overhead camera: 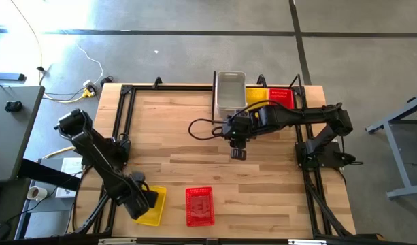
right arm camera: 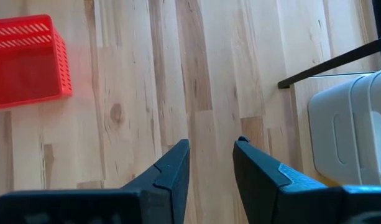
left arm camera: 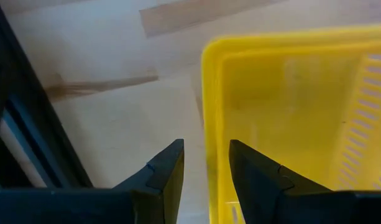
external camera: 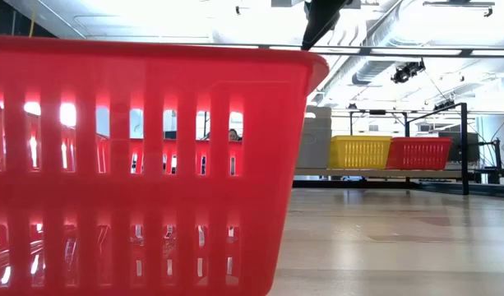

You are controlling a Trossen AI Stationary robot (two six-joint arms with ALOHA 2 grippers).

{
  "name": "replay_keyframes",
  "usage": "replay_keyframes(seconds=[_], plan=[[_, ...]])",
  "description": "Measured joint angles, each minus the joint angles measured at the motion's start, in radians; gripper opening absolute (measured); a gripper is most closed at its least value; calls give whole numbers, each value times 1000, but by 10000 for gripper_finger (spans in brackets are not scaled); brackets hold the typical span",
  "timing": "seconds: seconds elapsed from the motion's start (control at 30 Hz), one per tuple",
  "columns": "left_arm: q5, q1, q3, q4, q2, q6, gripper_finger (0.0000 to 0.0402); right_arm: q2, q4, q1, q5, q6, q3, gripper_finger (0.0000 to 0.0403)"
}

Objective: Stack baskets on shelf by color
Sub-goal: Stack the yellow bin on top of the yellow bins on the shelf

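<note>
left wrist view: left gripper (left arm camera: 206, 163) jaws apart astride yellow basket (left arm camera: 302, 118) rim, lower left. you close, then lift toward shelf (overhead camera: 298, 85).

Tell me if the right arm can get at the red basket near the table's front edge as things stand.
Probably yes: the right gripper hangs open and empty above mid-table, with only bare wood between it and the red basket. The left gripper sits aside at the yellow basket.

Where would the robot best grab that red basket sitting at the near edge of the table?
Probably by one thin upper rim wall of the red basket, coming straight down from above. It sits upright with its mouth open upward, so one finger can slip inside and one outside. The right gripper hangs empty over bare table beyond it.
</note>
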Motion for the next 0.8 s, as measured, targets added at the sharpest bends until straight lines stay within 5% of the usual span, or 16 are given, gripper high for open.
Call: replay_keyframes(seconds=[0.23,0.53,0.8], plan=[[8,2,0,68,68,-64,110,0,0,1,-33,-8,0,108],[-9,53,1,102,73,-87,8,0,0,59,-73,-43,0,108],[-56,133,1,86,45,-84,2,0,5,151,-72,-45,0,108]])
